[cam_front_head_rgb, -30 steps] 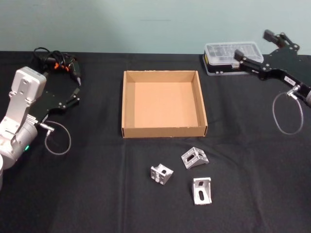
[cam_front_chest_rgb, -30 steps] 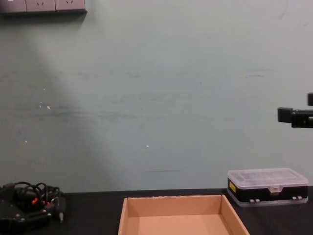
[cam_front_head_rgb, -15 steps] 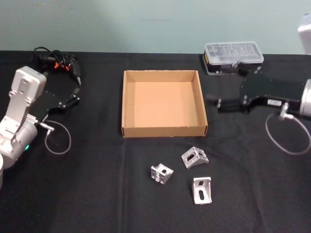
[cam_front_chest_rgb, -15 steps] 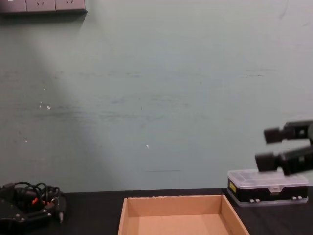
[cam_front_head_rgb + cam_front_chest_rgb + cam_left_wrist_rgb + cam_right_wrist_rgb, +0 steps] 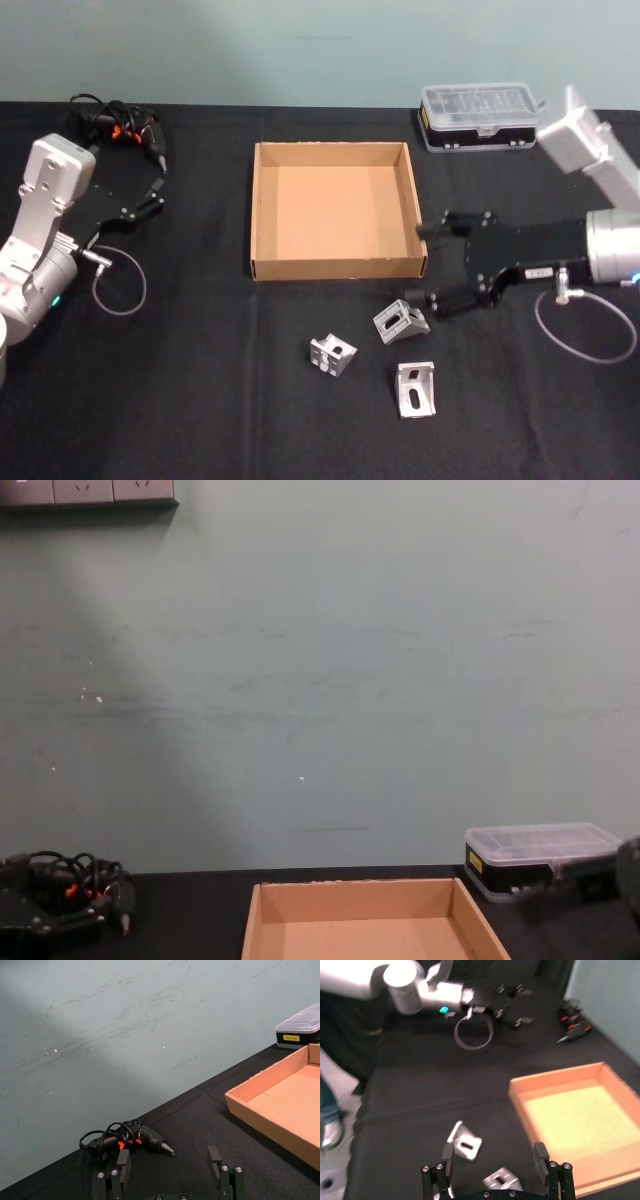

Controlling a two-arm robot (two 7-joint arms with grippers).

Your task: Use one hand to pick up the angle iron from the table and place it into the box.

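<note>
Three silver angle irons lie on the black table (image 5: 200,400) in front of the tan box (image 5: 338,269): one (image 5: 401,322) nearest the box, one (image 5: 332,355) to its left, one (image 5: 416,389) closest to me. My right gripper (image 5: 422,263) hovers open by the box's front right corner, its lower finger just right of the nearest angle iron. In the right wrist view the open right gripper (image 5: 493,1152) has that angle iron (image 5: 500,1180) between its fingers, and another angle iron (image 5: 465,1142) lies beyond. The box (image 5: 555,1074) holds nothing.
My left gripper (image 5: 158,186) rests open at the left of the table, and also shows in its own wrist view (image 5: 169,1160). A black cable clump with a hot glue gun lies at the back left. A clear-lidded black case (image 5: 478,115) stands behind the box at the right.
My right arm swung from the back right, near the case, down and inward to the box's front right corner over the angle irons. The left arm stayed still.
</note>
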